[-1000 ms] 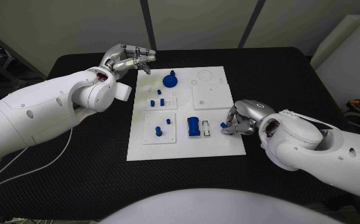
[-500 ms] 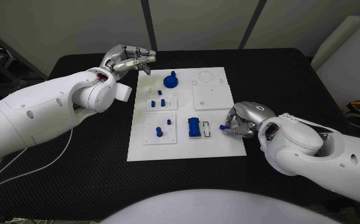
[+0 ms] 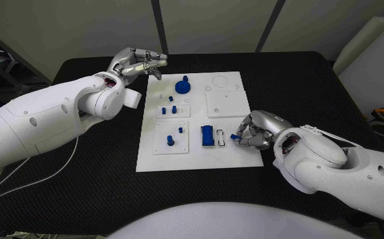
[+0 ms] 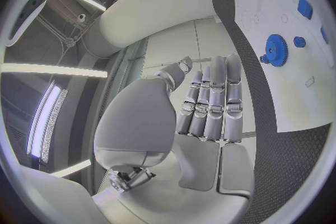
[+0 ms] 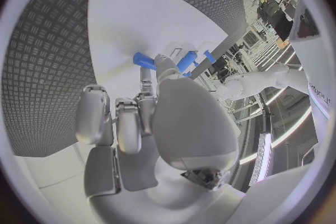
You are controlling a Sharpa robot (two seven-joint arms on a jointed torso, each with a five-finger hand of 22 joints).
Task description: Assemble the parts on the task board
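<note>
Head view: the right hand pinches a small blue part at the board's right edge, probably to seat it beside the blue block. The left hand waits off the board's far left corner.

Left wrist view: its fingers lie together, holding nothing, with the gear well apart.

Right wrist view: the part sits at the fingertips, over the board.

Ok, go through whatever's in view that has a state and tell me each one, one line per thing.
Left hand: raised beside the board's far left corner, fingers loosely together, holding nothing.
Right hand: at the board's right edge, pinching a small blue part.
Blue gear: seated on the task board.
Blue block: standing on the board.
</note>
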